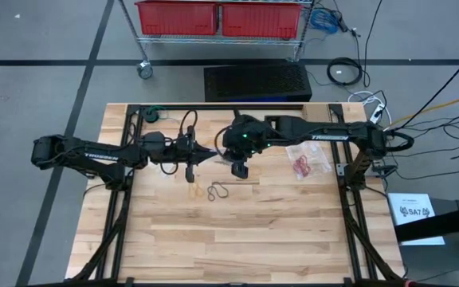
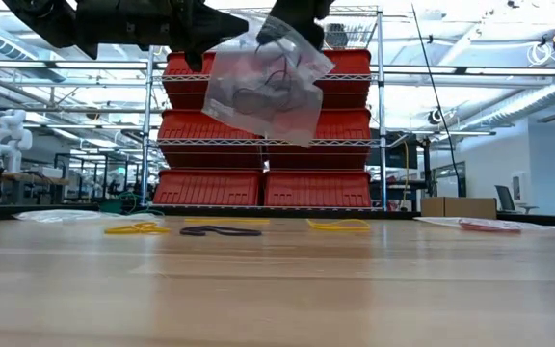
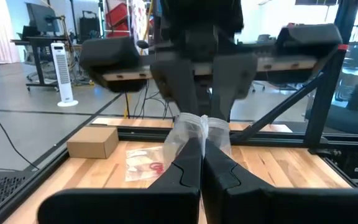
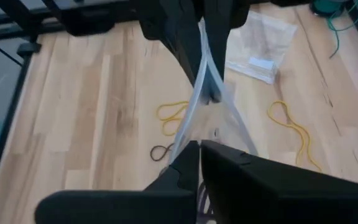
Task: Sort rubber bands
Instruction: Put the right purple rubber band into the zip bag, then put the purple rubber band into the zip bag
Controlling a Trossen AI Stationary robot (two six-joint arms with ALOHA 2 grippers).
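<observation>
Black rubber band (image 2: pixel 222 231) lies flat between yellow rubber bands (image 2: pixel 136 228).

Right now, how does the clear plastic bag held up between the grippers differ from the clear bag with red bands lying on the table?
The held clear plastic bag hangs in the air, pinched by the left gripper; the clear bag with red bands lies flat on the wooden table, untouched. The held bag shows dark bands inside; the lying one holds red bands. Both are small transparent bags.
</observation>
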